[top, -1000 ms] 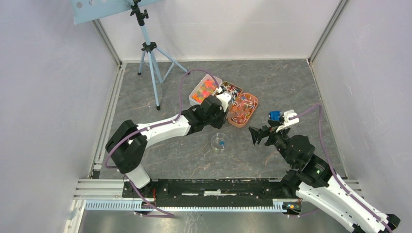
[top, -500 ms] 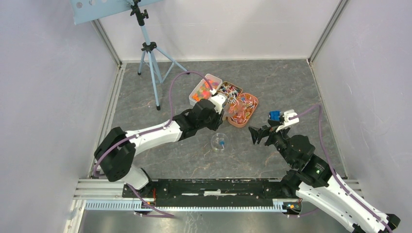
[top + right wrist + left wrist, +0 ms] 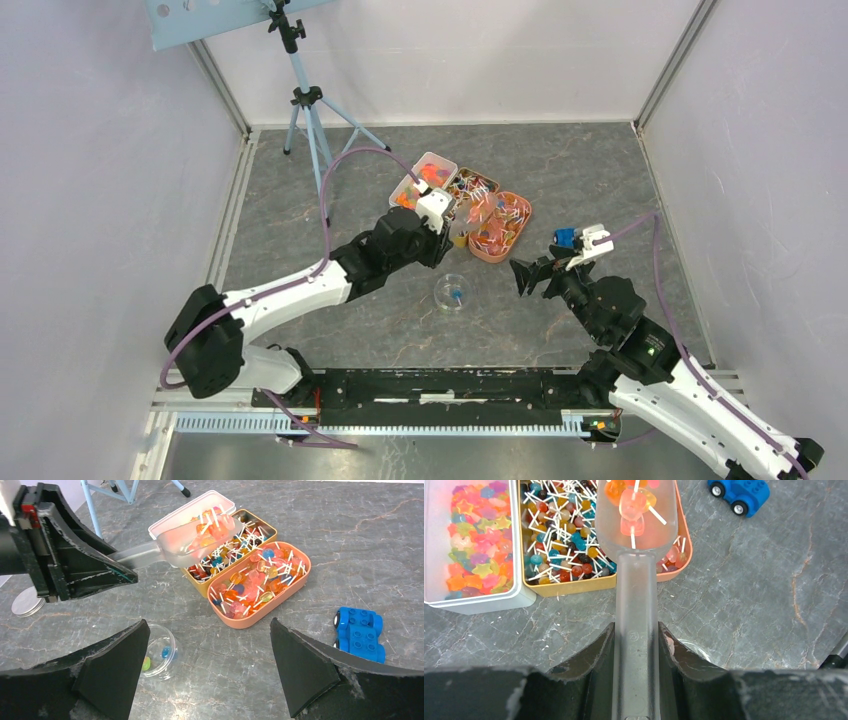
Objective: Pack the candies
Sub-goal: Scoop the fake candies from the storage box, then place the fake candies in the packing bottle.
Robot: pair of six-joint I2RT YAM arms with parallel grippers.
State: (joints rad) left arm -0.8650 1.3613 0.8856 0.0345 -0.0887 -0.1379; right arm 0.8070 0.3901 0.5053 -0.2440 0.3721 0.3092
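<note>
My left gripper [image 3: 636, 630] is shut on the handle of a clear plastic scoop [image 3: 636, 535]. The scoop bowl holds a few orange and pink candies [image 3: 631, 505] on white sticks and hangs over the tins, shown in the right wrist view [image 3: 200, 537]. Candies fill a white tray [image 3: 519, 597], a gold tin [image 3: 574, 586] and an orange tin [image 3: 260, 615]. A small clear cup [image 3: 165, 665] [image 3: 452, 292] with a blue and a green candy stands on the floor between the grippers. My right gripper [image 3: 210, 665] is open and empty, just right of the cup [image 3: 532, 275].
A blue toy car [image 3: 360, 632] sits right of the orange tin, close to my right gripper [image 3: 565, 238]. A round flat lid [image 3: 25, 605] lies under the left arm. A blue tripod [image 3: 310, 110] stands at the back left. Pale walls enclose the floor.
My left arm has lifted the scoop, with candies in it, away from the orange tin. The right arm has not moved.
</note>
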